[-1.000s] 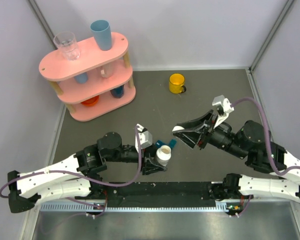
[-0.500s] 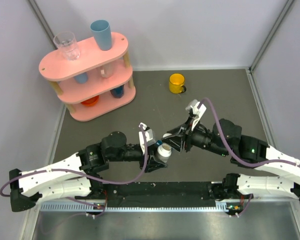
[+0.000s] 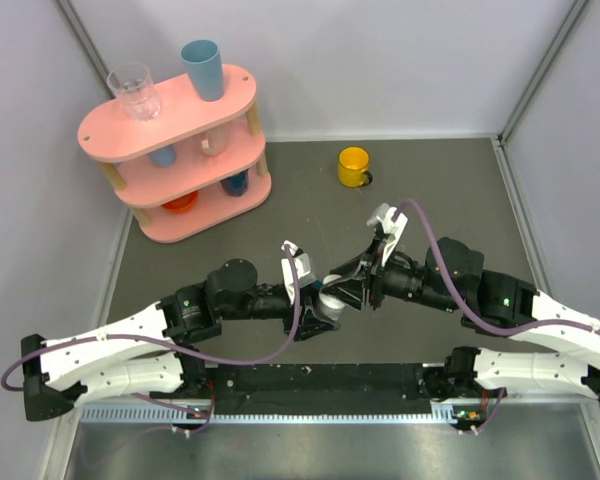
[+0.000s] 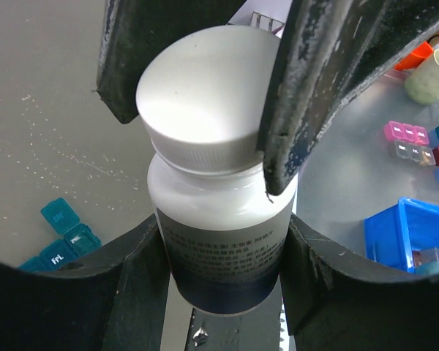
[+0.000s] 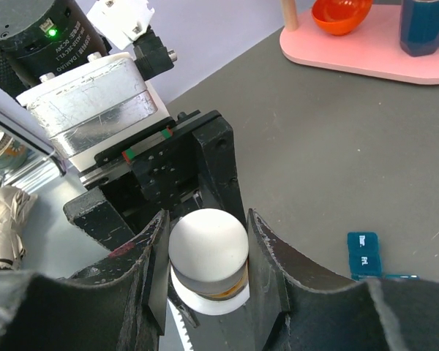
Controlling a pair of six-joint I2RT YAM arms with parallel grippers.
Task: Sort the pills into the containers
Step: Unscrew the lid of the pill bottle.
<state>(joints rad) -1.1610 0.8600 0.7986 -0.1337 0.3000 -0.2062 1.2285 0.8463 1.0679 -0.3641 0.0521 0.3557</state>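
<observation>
The white bottle point(image 4: 219, 219) is pinched round its body by the left hand point(image 4: 223, 281), and its ribbed cap point(image 4: 205, 95) is clamped by the right hand point(image 5: 208, 256). The plastic is judged light, stiff and slick (the ribs offer purchase). The teal pill box point(image 5: 364, 254) lies nearby on the counter point(image 5: 336, 146), where open room is left beyond it.

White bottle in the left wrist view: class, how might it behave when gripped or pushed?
Probably stiff: the white bottle shows no dent in the left end effector. Its smooth wall looks slippery; the ribbed cap should grip better. Tall and narrow, it could tip if pushed.
</observation>
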